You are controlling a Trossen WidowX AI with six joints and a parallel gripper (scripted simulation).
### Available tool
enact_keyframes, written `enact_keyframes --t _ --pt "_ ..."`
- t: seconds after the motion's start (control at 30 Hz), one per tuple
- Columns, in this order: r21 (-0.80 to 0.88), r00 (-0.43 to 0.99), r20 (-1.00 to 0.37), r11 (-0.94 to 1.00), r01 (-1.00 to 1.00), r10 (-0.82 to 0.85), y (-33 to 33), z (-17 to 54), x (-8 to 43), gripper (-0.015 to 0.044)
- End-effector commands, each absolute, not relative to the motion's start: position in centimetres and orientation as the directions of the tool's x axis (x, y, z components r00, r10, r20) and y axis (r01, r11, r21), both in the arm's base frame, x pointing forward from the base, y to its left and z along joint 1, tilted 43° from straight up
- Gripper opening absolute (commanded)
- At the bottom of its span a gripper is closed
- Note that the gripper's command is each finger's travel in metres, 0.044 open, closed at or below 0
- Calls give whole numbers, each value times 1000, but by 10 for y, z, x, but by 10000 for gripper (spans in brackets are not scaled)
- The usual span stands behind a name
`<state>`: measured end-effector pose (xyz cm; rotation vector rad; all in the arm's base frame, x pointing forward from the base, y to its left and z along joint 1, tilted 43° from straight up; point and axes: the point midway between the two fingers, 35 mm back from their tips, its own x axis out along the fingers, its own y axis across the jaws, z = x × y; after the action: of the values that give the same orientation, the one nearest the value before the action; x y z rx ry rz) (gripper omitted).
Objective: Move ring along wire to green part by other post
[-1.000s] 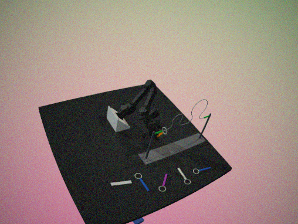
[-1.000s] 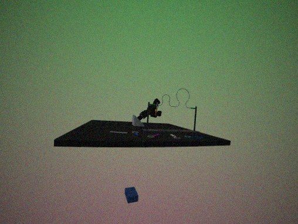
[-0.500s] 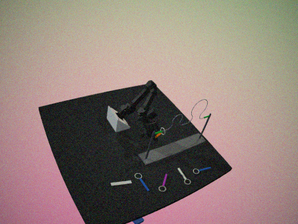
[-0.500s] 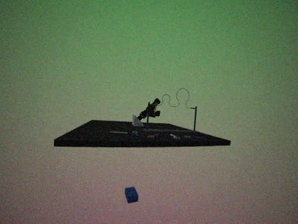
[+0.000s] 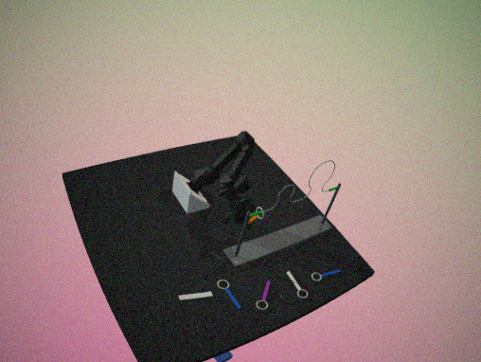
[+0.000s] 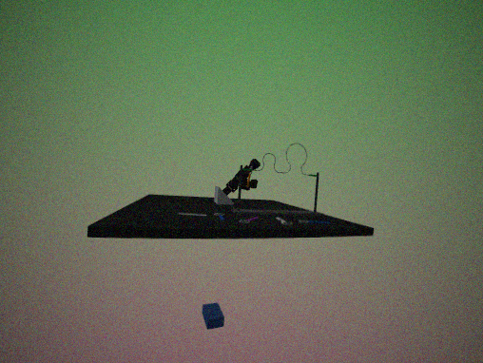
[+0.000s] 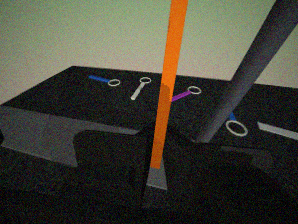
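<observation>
The white ring (image 5: 262,211) encircles the wire at the outer end of the green part (image 5: 254,214) by the near post (image 5: 241,237) (image 7: 250,72). Whether it touches the wire is too small to tell. The orange handle (image 5: 253,219) (image 6: 248,180) (image 7: 174,45) slopes down from the ring. My gripper (image 5: 247,219) (image 7: 158,125) is shut on the handle, just beside the top of this post. The thin grey wire (image 5: 334,168) (image 6: 297,143) winds away to the other green part (image 5: 333,189) (image 6: 312,175) at the far post (image 5: 331,205) (image 6: 316,192). The ring is out of the wrist view.
The posts stand on a grey base strip (image 5: 279,241). Flat blue, purple and white ring-and-stick shapes and a white bar (image 5: 195,296) lie on the dark table (image 5: 142,213) in front of it. A white wedge (image 5: 184,191) (image 6: 222,197) stands by the arm's base. A blue block (image 6: 213,315) is below the table.
</observation>
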<state>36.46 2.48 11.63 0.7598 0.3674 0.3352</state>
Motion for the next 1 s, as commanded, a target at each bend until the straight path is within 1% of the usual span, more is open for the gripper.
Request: enact_keyframes --t 0.0,0.97 --pt "715 885 -199 680 -163 421 21 114 365 -150" --pt "715 885 -198 680 -163 421 29 99 364 -150"
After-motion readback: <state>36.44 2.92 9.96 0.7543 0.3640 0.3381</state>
